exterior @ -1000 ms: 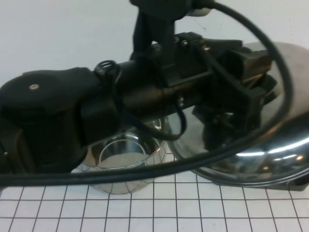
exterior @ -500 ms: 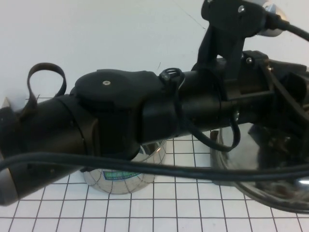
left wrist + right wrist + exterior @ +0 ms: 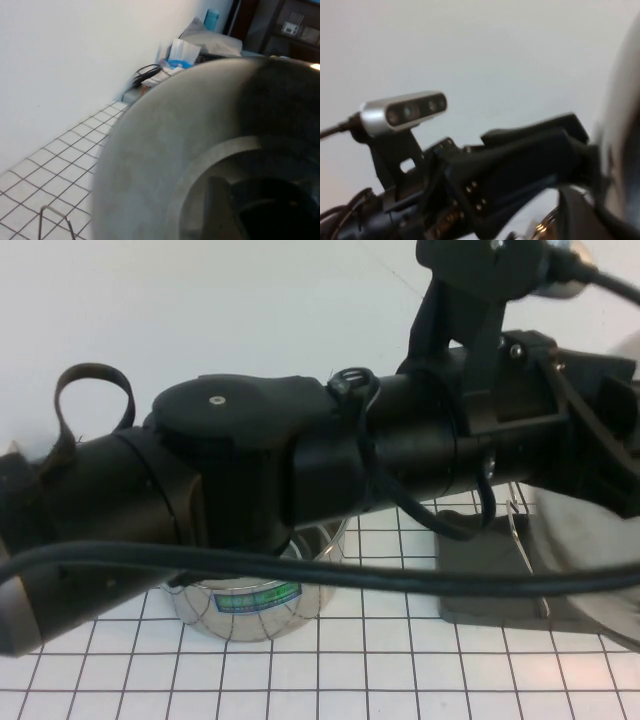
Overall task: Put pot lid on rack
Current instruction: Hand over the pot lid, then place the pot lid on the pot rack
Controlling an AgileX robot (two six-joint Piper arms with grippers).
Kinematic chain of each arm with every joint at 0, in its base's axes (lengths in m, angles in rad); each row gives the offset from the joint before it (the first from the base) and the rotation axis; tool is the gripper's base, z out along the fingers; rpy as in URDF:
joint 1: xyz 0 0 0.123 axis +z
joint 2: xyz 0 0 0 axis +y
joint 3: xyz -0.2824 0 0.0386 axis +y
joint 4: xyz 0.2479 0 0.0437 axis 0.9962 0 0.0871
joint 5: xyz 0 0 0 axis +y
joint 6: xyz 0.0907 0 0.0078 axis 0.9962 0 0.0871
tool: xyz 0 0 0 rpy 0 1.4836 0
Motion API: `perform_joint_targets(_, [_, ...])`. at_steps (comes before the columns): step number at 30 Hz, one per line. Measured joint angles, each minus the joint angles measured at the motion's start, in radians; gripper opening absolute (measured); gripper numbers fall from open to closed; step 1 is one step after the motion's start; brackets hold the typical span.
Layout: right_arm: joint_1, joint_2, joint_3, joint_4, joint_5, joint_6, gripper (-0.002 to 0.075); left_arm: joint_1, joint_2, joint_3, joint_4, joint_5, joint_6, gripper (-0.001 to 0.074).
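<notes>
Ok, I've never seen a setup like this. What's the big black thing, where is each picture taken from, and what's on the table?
The big black thing is the robot's left arm, one of two, stretched across the raised camera's view. The other two pictures come from a camera on each wrist. On the gridded table stand a steel pot with a green label and, to its right, a dark grey rack with wire loops. The left gripper, at the right edge above the rack, appears to hold the shiny pot lid tilted on edge. That lid fills the left wrist view. The right wrist view shows the left arm's silver camera and the lid's rim. The right gripper is out of sight in every picture.
</notes>
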Motion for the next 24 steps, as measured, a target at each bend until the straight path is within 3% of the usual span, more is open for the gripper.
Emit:
perform_joint_targets(3, [-0.002,0.0,-0.007,-0.012,-0.058,-0.074,0.009,0.0,0.008,0.0,0.021,0.007,0.01,0.042])
perform_joint_targets(10, [-0.004,0.027,-0.025,-0.02,-0.107,-0.172,0.009,0.0,0.006,0.0,0.07,0.015,0.02,0.0447])
perform_joint_targets(13, [-0.004,0.067,-0.041,-0.02,-0.101,-0.21,0.009,0.0,-0.005,0.0,0.196,0.013,-0.032,0.0368])
perform_joint_targets(19, [-0.004,0.211,-0.095,-0.02,-0.036,-0.344,0.009,0.0,-0.075,0.0,0.693,0.118,-0.357,0.0074])
perform_joint_targets(24, [-0.004,0.392,-0.189,-0.024,0.074,-0.514,0.009,0.0,-0.135,0.0,1.103,0.333,-0.685,0.0009])
